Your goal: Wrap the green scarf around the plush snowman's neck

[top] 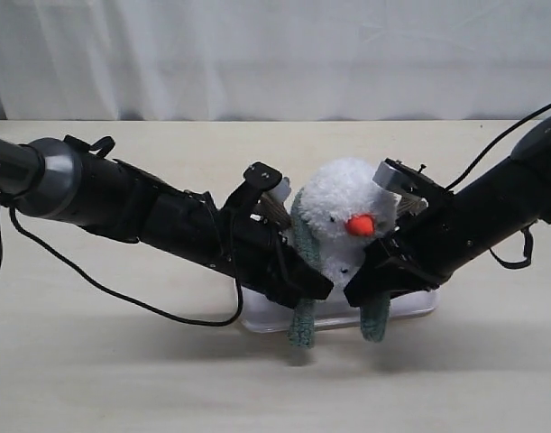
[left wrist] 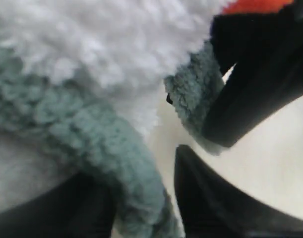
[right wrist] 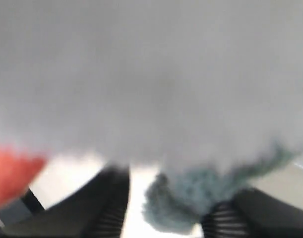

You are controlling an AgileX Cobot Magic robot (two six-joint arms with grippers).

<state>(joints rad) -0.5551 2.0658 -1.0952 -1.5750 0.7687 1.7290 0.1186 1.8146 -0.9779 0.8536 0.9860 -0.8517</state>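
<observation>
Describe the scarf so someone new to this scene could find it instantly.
On the pale table, two black arms meet at a white plush snowman. The scarf loops its neck, both ends hanging down its front. It is the only green, fuzzy strip there.

Pale wooden desk point(top: 122, 379), bearing one shallow white tray point(top: 415, 305) near its middle, front rim showing; white pleated curtain point(top: 257, 54) along the back.
</observation>
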